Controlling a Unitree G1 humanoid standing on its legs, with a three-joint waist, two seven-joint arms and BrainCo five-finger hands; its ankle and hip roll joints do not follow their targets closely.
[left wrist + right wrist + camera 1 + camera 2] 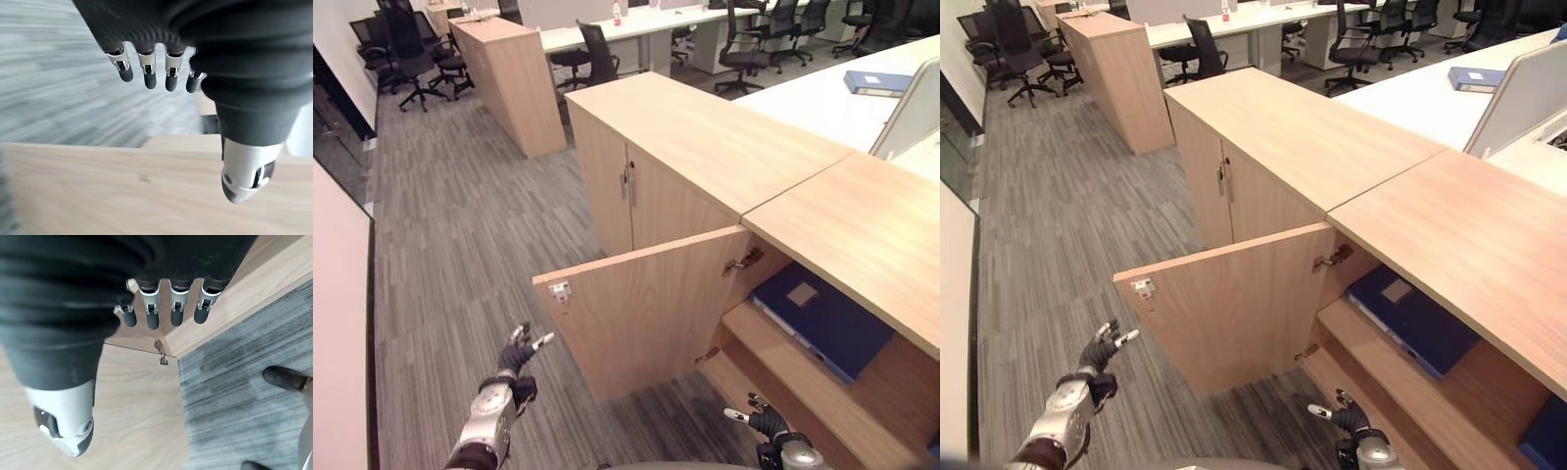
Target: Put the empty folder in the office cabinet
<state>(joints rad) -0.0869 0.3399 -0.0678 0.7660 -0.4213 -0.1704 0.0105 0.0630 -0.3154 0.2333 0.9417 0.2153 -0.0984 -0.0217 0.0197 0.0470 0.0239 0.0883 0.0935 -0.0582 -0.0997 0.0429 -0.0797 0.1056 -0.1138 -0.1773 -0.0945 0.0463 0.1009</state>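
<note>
Blue folder [822,321] lies on the cabinet [862,245] shelf at 3 o'clock; left hand [519,354] and right hand [766,423] released, empty.

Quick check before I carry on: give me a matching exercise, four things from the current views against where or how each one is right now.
Things:
1. blue folder
2. cabinet door
3. left robot hand
4. right robot hand

States:
A. swung open, inner face showing
B. lying flat on the upper shelf inside the cabinet
C. open, low in front of the cabinet opening
D. open, over the carpet beside the door's free edge

Pairs: 1-B, 2-A, 3-D, 4-C
</note>
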